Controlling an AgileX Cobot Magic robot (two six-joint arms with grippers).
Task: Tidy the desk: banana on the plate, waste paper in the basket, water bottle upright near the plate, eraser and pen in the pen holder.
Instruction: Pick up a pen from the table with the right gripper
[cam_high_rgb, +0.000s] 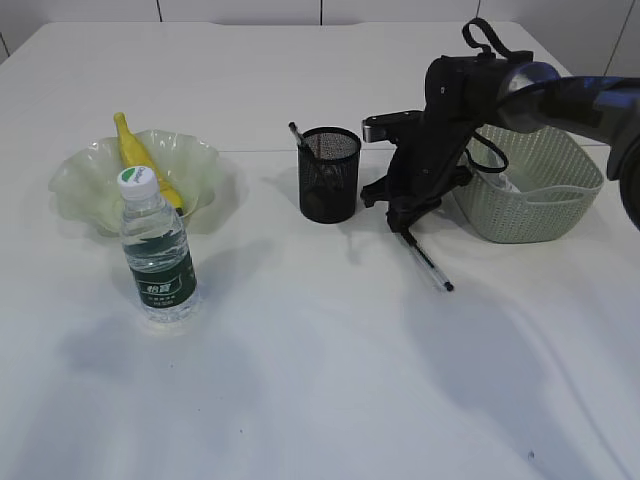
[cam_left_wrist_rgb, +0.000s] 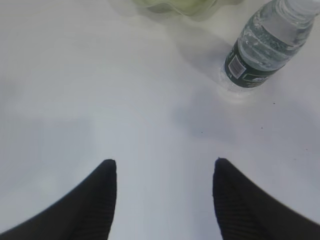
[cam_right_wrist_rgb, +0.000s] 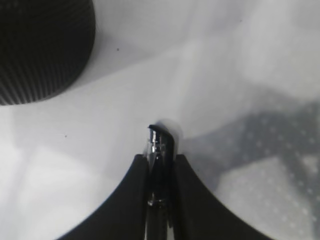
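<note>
A slim clear-barrelled ballpoint pen (cam_high_rgb: 424, 262) with a dark tip lies slanted on the white tabletop (cam_high_rgb: 330, 380), its upper end caught between the jaws of the black right gripper (cam_right_wrist_rgb: 160, 150), which are closed on it; in the right wrist view the pen's dark clip end pokes out just past the fingertips. Just to the left of those jaws stands the black wire-mesh cylindrical pen holder (cam_high_rgb: 329, 174), upright, with a thin dark stick leaning out of its rim. Behind and to the right of the jaws sits the pale green perforated plastic basket (cam_high_rgb: 545, 190), something white inside it. Well to the left, the yellow banana (cam_high_rgb: 145, 160) rests in the translucent green wavy-edged glass plate (cam_high_rgb: 80, 190), and the clear plastic water bottle (cam_high_rgb: 157, 248) with a white cap and green label stands upright just in front of it. The black left gripper (cam_left_wrist_rgb: 165, 167) hangs over bare table with jaws spread wide, the bottle ahead and to their right.
</note>
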